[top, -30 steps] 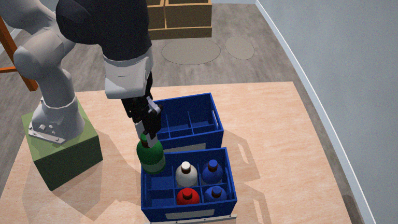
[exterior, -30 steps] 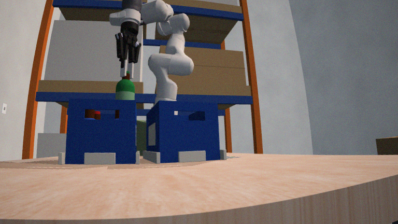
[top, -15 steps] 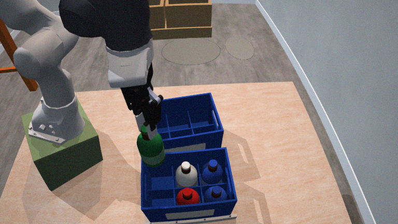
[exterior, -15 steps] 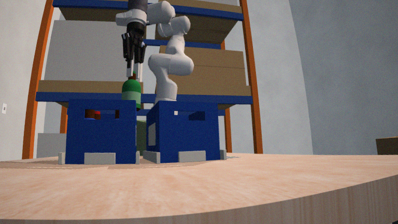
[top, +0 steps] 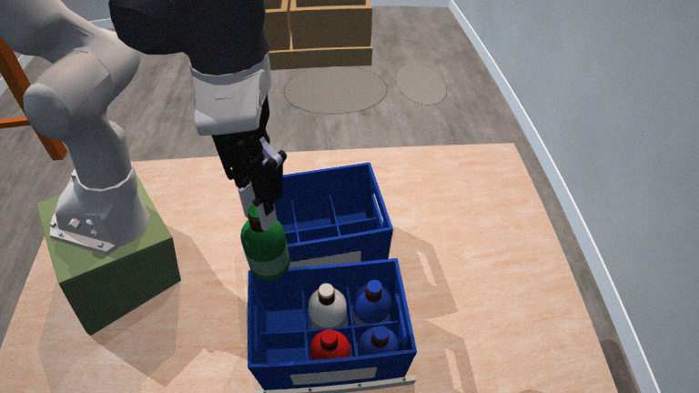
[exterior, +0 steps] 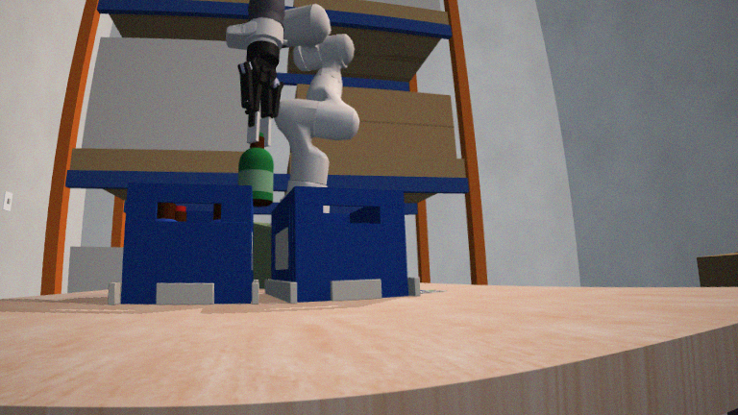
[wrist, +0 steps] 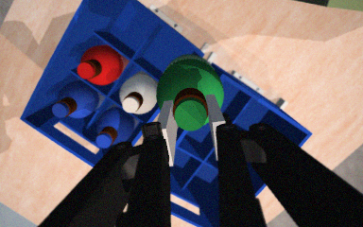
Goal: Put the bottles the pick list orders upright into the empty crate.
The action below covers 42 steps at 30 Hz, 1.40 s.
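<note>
My gripper (top: 260, 208) is shut on the neck of a green-label bottle (top: 265, 248), which hangs upright in the air above the gap between the two blue crates. It also shows in the exterior view (exterior: 256, 174) and the wrist view (wrist: 190, 95). The near crate (top: 334, 328) holds a white bottle (top: 327, 305), a red bottle (top: 329, 344) and two blue bottles (top: 371, 301), (top: 379, 339), all upright. The far crate (top: 335, 214) has empty compartments. The pick list is not visible.
The arm's green base block (top: 110, 259) stands at the left of the table. Grey stop blocks (exterior: 184, 293) sit at the crates' feet. Cardboard boxes (top: 324, 13) are stacked on the floor beyond the table.
</note>
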Motion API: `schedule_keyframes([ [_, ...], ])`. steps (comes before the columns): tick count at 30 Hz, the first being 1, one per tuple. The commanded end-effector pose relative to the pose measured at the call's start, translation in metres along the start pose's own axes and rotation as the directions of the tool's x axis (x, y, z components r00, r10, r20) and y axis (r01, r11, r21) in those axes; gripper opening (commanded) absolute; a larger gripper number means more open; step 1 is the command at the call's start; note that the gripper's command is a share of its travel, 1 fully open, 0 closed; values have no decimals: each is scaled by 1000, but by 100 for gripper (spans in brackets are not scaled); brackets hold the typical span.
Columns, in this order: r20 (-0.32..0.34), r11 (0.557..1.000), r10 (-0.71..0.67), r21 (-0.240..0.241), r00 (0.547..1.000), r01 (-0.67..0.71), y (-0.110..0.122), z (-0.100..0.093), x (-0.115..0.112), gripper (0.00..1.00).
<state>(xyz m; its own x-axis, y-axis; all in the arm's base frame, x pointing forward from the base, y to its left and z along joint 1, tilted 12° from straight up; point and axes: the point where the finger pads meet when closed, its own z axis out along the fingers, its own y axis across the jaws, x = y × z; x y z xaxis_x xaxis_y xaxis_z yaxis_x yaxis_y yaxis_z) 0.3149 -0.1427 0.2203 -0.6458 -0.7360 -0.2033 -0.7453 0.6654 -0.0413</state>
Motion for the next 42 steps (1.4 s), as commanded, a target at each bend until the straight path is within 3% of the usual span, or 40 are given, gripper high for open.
schedule_keyframes([
  [1,5,1000,26,6,1000,-26,3,-3,-6,0],
  [42,5,1000,26,6,1000,-26,53,-3,-59,0],
])
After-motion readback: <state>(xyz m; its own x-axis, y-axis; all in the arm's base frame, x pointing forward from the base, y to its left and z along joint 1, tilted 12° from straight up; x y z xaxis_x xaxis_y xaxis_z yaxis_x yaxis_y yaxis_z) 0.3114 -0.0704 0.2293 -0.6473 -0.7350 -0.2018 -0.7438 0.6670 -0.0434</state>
